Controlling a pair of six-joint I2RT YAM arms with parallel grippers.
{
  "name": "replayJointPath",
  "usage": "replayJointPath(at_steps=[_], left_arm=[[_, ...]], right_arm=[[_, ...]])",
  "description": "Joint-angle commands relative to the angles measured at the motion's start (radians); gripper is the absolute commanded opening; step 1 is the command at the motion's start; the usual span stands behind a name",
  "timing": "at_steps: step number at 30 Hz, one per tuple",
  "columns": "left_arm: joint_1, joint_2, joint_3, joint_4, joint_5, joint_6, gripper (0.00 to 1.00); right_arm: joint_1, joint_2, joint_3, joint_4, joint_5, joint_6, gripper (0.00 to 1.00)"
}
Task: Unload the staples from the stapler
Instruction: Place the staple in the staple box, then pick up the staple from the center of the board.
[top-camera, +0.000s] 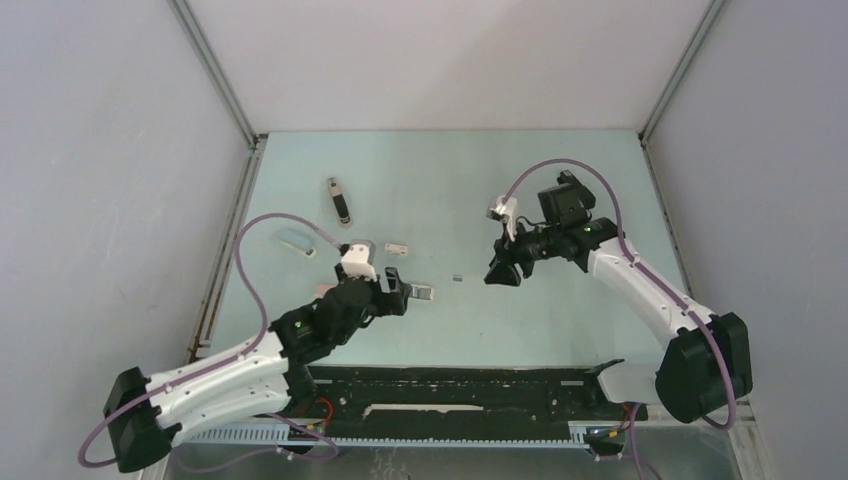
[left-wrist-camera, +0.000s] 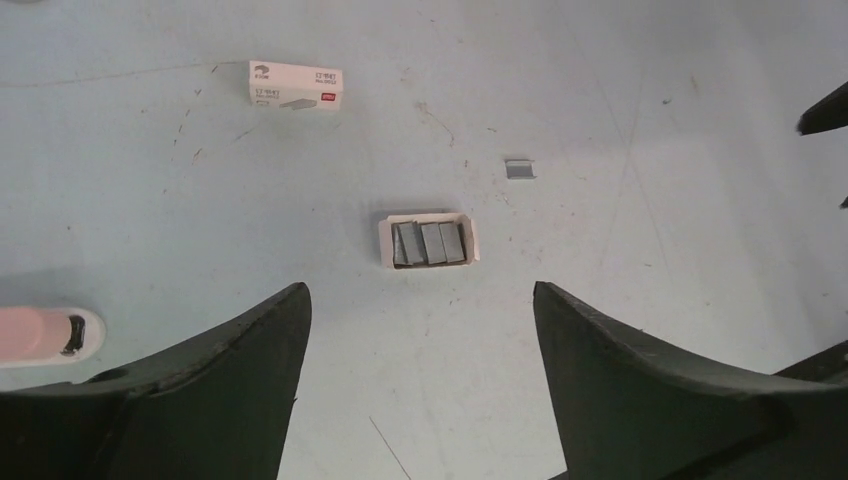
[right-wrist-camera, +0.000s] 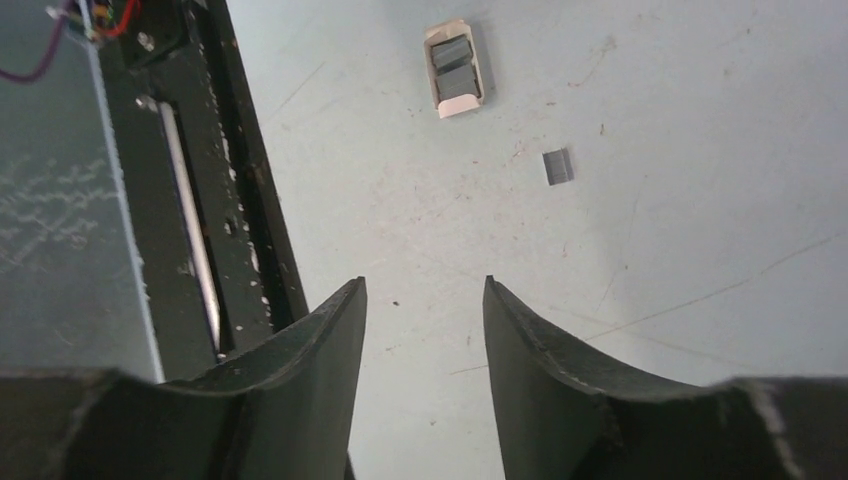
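The stapler, black with a silver top, lies at the back left of the table, far from both grippers, and shows only in the top view. A loose strip of staples lies mid-table; it also shows in the left wrist view and the right wrist view. My left gripper is open and empty, just short of a small open tray of staple strips. My right gripper is open and empty, to the right of the loose strip.
A small white labelled box lies behind the tray. A pale flat object and a pink-and-white object lie to the left. A black rail runs along the table's near edge.
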Motion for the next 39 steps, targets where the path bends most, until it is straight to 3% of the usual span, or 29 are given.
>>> replayJointPath(at_steps=[1, 6, 13, 22, 39], left_arm=[[0.02, -0.139, -0.118, 0.085, -0.001, 0.019, 0.89], [0.04, -0.276, -0.246, 0.139, 0.013, -0.006, 0.92], [0.051, -0.377, -0.32, 0.133, 0.014, -0.029, 1.0], [0.056, -0.392, -0.364, 0.155, 0.011, -0.054, 1.0], [0.057, -0.401, -0.372, 0.144, 0.006, -0.079, 1.0]], right_arm=[[0.079, -0.019, 0.032, 0.028, 0.094, -0.147, 0.6], [0.108, 0.034, 0.052, -0.016, 0.009, -0.379, 0.74], [0.139, 0.226, 0.224, -0.077, 0.128, -0.264, 0.74], [0.193, 0.345, 0.29, -0.072, 0.337, -0.188, 0.74], [0.217, 0.545, 0.43, -0.113, 0.505, -0.169, 0.72]])
